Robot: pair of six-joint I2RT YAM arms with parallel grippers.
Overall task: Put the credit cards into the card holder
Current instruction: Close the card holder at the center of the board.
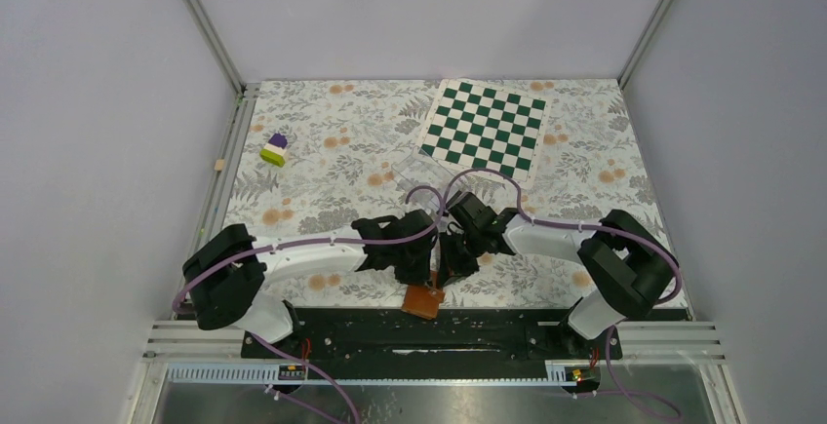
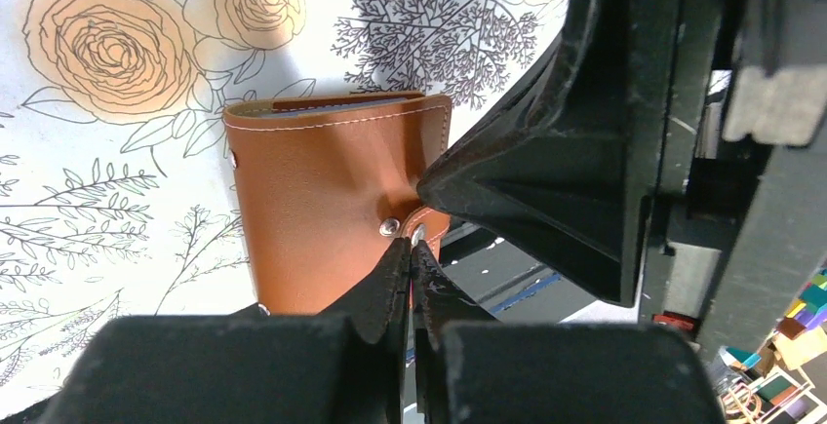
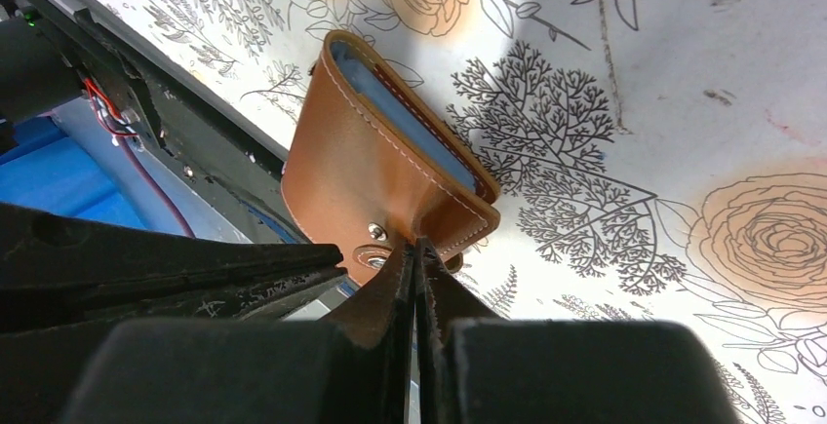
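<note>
You have both hands on the brown leather bifold wallet (image 3: 356, 175), which sits at the near rim of the flower-printed table (image 1: 322, 122), right by the black base rail (image 1: 341, 331). I cannot tell whether it rests there or is lifted a little.

Your left hand (image 2: 411, 249) has its fingers pressed together, with the wallet's snap tab pinched between the tips just beside a silver snap stud (image 2: 389, 227). Your right hand (image 3: 415, 253) is likewise squeezed tight, clamped on the cover leather next to that stud.

The two grips almost touch, and that reads as deliberate. One hand anchors the cover while the other is placed to draw the tab and flap away, so the wallet spreads instead of sliding.

It gapes only slightly, and a strip of pale blue-grey inner pocket (image 3: 410, 122) shows along the open side. I judge you are at the opening step, with no card loaded yet. The credit cards show in no view; they may be hidden beneath the arms.

Pull gently. This close to the edge, a jerk could send the wallet off the table.
</note>
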